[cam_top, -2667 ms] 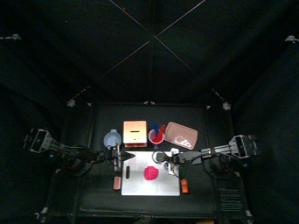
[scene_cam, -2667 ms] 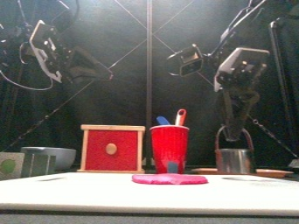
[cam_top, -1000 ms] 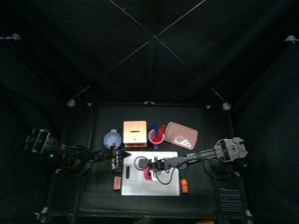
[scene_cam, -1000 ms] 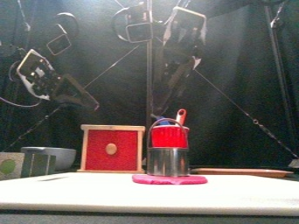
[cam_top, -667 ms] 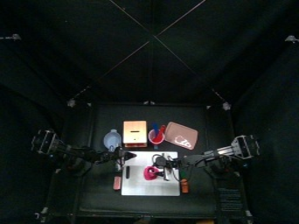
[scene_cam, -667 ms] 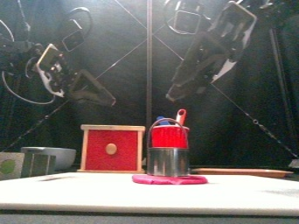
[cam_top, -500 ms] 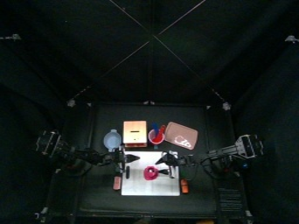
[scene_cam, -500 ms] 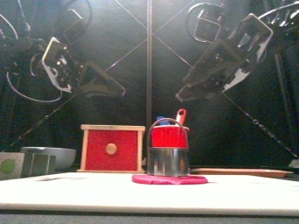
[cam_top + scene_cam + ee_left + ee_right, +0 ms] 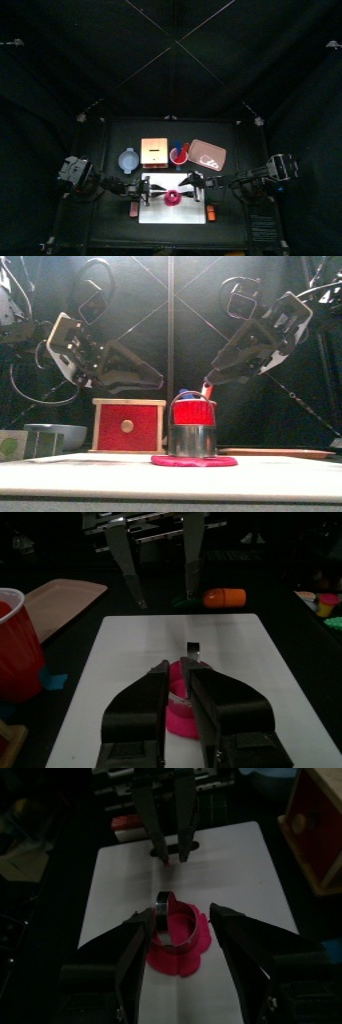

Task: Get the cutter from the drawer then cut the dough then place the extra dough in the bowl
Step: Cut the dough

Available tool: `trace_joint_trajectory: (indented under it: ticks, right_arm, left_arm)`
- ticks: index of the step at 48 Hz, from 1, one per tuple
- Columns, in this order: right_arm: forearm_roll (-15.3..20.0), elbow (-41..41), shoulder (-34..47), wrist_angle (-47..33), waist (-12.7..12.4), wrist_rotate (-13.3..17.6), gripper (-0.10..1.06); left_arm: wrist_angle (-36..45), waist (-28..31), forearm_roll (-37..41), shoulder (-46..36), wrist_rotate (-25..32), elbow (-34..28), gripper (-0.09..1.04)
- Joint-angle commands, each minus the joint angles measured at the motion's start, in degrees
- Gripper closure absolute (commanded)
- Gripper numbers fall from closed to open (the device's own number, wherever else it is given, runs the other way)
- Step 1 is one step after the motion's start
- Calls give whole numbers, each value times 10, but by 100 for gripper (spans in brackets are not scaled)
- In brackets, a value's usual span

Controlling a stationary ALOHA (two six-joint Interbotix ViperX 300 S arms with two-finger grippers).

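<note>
Black curtains close off a small black surface [image 9: 120,135], lit from the open front. At far left stands the blue-grey bowl [image 9: 128,159], empty as far as can be seen, with the wooden box [image 9: 151,151] just beside it, its red drawer front facing forward.

The left claw [image 9: 187,664] hangs above the left part of the white cutting board [image 9: 194,210]. Its jaws are pressed almost together and hold nothing. The tips point at the near edge of the dough [image 9: 194,461] but are raised clear of it.

At the board's centre the pink dough lies flat. The round metal cutter [image 9: 193,440] stands upright on it, with dough showing all round its base. A red cup [image 9: 195,414] stands behind the cutter.

The right claw [image 9: 178,918] is spread wide and empty. In its wrist view the cutter and dough line up between its jaws, but the front view shows it raised above the cutter and apart from it. The pink tray [image 9: 209,153] lies at the right rear, well apart from the work.

Judgement: the cutter is out and set on top of the dough, so the cutting step appears to be still to come. The next move calls for both claws to come to the cutter from either side and press it down through the dough.
</note>
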Motion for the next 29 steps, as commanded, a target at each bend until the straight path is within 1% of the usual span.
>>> trace_joint_trajectory:
  ticks: [1,4,9,12,18,29]
  right_arm:
    - [41,-1,29,-64,24,-6,13]
    - [55,-11,56,-83,31,-10,13]
    - [62,-45,97,-87,45,-18,13]
    - [68,-54,113,-87,47,-24,13]
    - [81,-56,117,-86,49,-33,13]
    - [91,-60,113,-62,54,-34,13]
  left_arm:
    - [-6,1,6,-2,-1,-15,25]
    - [-6,2,7,0,-1,-15,23]
    - [-4,-2,6,0,-1,-16,19]
    - [1,-3,6,1,-2,-14,19]
    - [18,0,6,11,-2,-16,19]
    - [54,3,7,23,-1,-33,19]
